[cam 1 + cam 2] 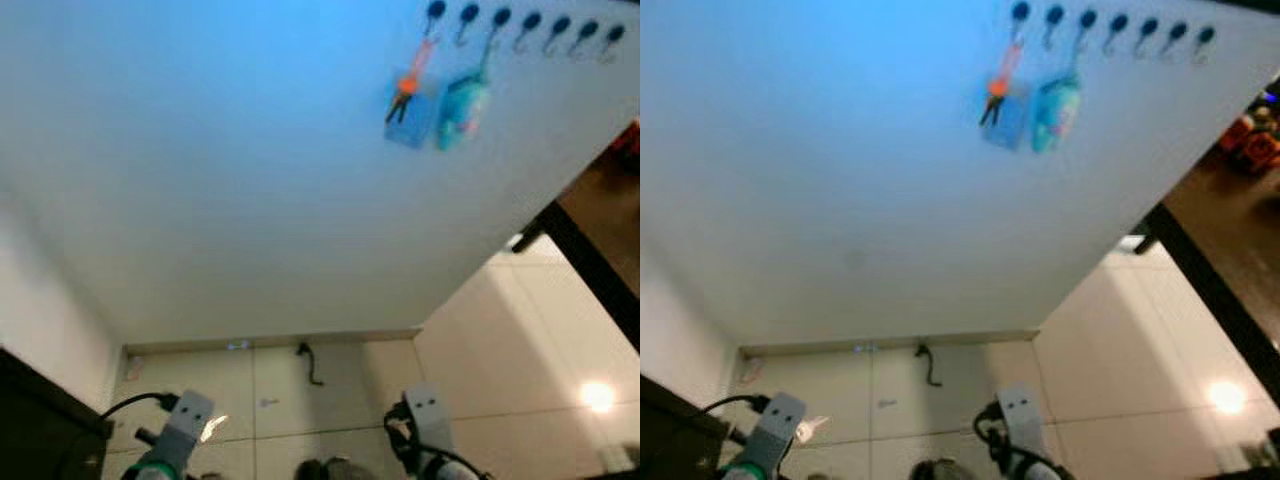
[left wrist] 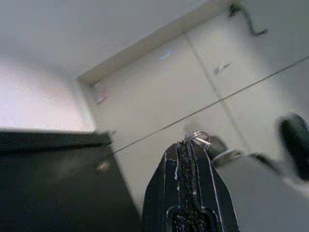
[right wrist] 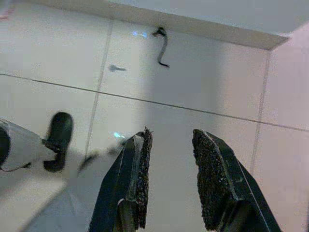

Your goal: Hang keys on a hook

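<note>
The keys [image 2: 200, 140] are gripped at the tip of the left pincer [image 2: 188, 147], whose black fingers are pressed together around the silver ring; the pincer is held low over the pale tiled floor [image 2: 159, 92], beside a dark cabinet [image 2: 53, 188]. The right pincer [image 3: 171, 140] is seen with its fingers spread apart and nothing between them, above the same floor. High on the white wall [image 1: 250, 180] a row of dark hooks [image 1: 530, 22] is mounted, and an orange tag [image 1: 408, 85] and a teal pouch [image 1: 462, 108] are hung from two of them.
</note>
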Available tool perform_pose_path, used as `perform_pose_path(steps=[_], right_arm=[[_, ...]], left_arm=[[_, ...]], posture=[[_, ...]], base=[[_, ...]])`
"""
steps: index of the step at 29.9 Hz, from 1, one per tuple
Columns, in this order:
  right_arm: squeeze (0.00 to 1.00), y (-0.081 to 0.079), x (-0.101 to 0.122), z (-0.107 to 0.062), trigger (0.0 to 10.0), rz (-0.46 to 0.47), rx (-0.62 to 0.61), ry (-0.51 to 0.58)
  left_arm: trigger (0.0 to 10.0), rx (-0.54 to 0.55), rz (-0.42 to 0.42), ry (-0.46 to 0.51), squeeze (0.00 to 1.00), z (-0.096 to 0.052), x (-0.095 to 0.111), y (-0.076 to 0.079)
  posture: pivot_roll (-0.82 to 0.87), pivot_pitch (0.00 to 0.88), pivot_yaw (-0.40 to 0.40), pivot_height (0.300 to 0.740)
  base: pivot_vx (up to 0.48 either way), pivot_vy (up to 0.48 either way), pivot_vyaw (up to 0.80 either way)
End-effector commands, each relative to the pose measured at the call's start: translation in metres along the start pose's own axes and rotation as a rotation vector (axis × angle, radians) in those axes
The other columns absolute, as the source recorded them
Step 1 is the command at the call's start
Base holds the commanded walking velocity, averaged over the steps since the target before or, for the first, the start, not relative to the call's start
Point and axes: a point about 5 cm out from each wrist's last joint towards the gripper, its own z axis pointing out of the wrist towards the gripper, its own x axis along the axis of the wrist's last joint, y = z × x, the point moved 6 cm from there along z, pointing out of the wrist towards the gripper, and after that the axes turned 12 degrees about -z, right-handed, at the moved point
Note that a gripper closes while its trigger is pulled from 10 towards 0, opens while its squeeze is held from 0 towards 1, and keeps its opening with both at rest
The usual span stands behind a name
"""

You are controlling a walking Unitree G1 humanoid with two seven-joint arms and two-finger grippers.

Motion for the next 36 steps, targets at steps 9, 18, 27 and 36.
perform_pose_path(steps=[9,18,27,36], right_arm=[[0.00,0.005,-0.007,-0.003,10.0,0.003,-0.013,-0.019],[0.00,0.005,-0.007,-0.003,10.0,0.002,-0.012,-0.021],[0.00,0.005,-0.008,-0.003,10.0,0.003,-0.012,-0.022],[0.00,0.004,-0.009,-0.003,10.0,0.009,-0.013,-0.023]], left_arm=[[10.0,-0.030,0.040,0.010,0.00,0.000,0.000,0.011],[10.0,-0.029,0.040,0.016,0.00,0.000,0.001,0.012],[10.0,-0.030,0.037,0.023,0.00,0.000,0.003,0.013],[10.0,-0.018,0.009,0.046,0.00,0.003,0.012,0.009]], posture=[[-0.04,0.072,-0.047,0.740],[-0.04,0.072,-0.047,0.740],[-0.04,0.072,-0.047,0.740],[-0.04,0.075,-0.046,0.740]], base=[[0.000,-0.373,0.00],[0.000,-0.406,0.00],[0.000,-0.387,0.00],[0.000,-0.176,0.00]])
